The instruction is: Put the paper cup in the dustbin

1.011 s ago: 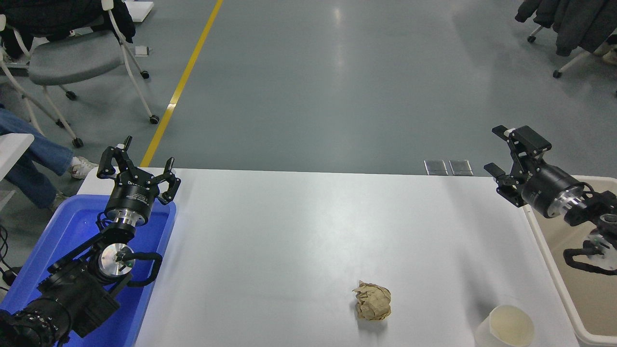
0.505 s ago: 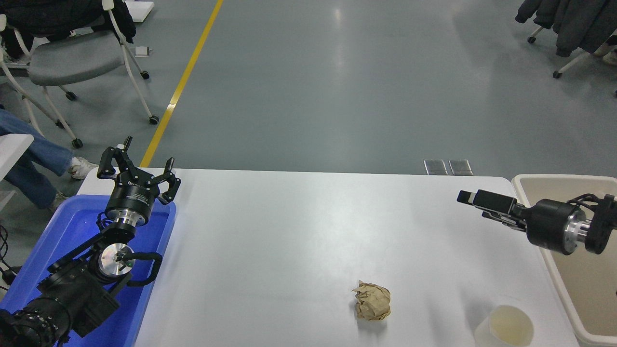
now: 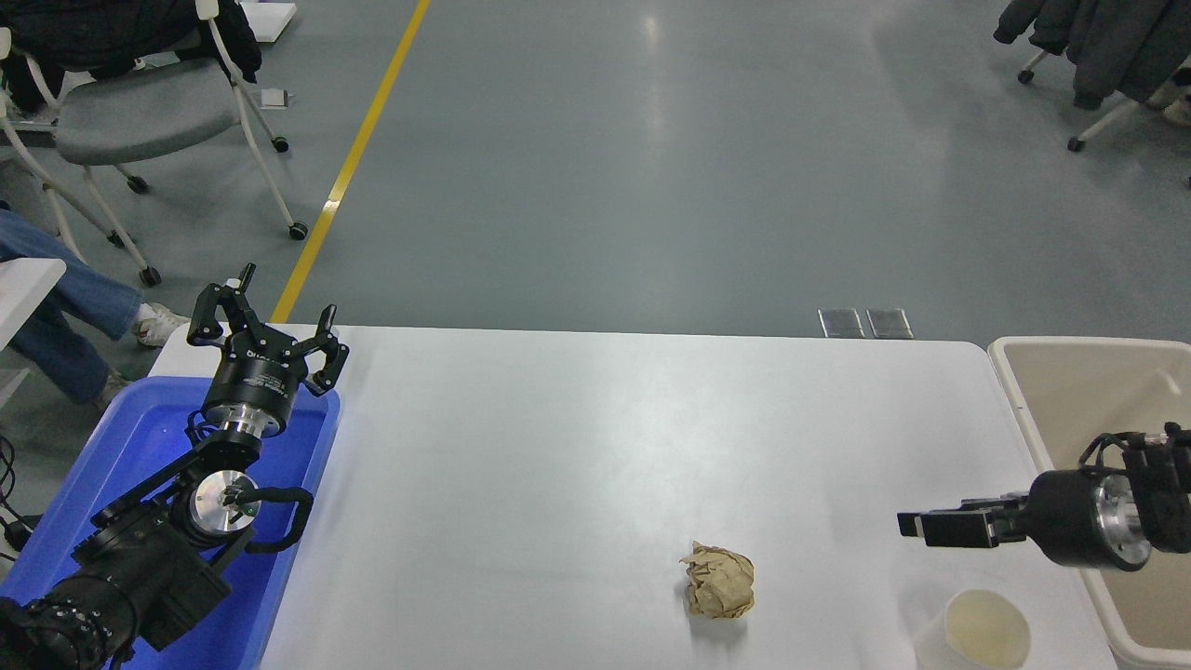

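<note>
The paper cup stands upright, mouth up, at the table's front right corner, partly cut off by the picture's bottom edge. The beige dustbin stands against the table's right edge. My right gripper reaches in from the right over the bin's rim and points left, seen side-on. It is open and empty, a little behind and above the cup, not touching it. My left gripper is open and parked at the lower left.
A crumpled brown paper ball lies on the white table, left of the cup. A bright blue tray sits under the left arm. Chairs and a seated person's legs are beyond the table's far left.
My right gripper has turned to point left and has come down and towards the front, from beside the bin's far corner to just behind the cup. The left arm has not moved.
</note>
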### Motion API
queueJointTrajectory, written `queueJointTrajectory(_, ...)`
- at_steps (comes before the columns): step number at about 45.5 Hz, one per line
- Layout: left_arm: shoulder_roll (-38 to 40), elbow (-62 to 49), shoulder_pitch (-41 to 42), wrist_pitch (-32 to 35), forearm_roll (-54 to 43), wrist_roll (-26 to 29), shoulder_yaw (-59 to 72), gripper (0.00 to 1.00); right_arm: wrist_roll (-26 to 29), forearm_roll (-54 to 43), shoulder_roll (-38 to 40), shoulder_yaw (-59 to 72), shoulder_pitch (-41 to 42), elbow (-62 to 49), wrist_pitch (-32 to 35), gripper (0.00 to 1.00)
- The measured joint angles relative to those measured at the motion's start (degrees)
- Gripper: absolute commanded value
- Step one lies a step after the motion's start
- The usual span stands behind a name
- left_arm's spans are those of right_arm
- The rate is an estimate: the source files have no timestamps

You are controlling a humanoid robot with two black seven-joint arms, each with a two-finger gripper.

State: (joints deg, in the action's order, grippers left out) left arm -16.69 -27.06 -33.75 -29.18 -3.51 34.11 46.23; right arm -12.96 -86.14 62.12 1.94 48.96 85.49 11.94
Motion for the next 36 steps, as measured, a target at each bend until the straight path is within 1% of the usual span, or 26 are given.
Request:
queueJointTrajectory(12, 0.0, 0.0, 0.0, 0.0, 0.0, 0.0, 0.0, 1.0, -0.4, -5.9, 0.8, 6.3, 0.3, -0.1, -2.8, 0.99)
queueJointTrajectory(28, 0.0, 0.0, 0.0, 0.0, 0.0, 0.0, 0.0, 1.0, -0.9, -9.5, 1.5, 8.5, 0.1, -0.6, -3.6, 0.99)
queueJointTrajectory(31, 0.0, 0.0, 0.0, 0.0, 0.0, 0.0, 0.0, 1.0, -0.9, -9.9, 1.5, 8.6, -0.1, -1.1, -3.8, 0.98)
queueJointTrajectory(33, 0.0, 0.0, 0.0, 0.0, 0.0, 0.0, 0.0, 1.0, -0.9, -10.0, 1.5, 8.7, -0.1, -1.3, -3.9, 0.94)
queueJointTrajectory(36, 0.0, 0.0, 0.0, 0.0, 0.0, 0.0, 0.0, 1.0, -1.0, -10.3, 1.3, 8.8, -0.3, -1.7, -4.1, 0.93)
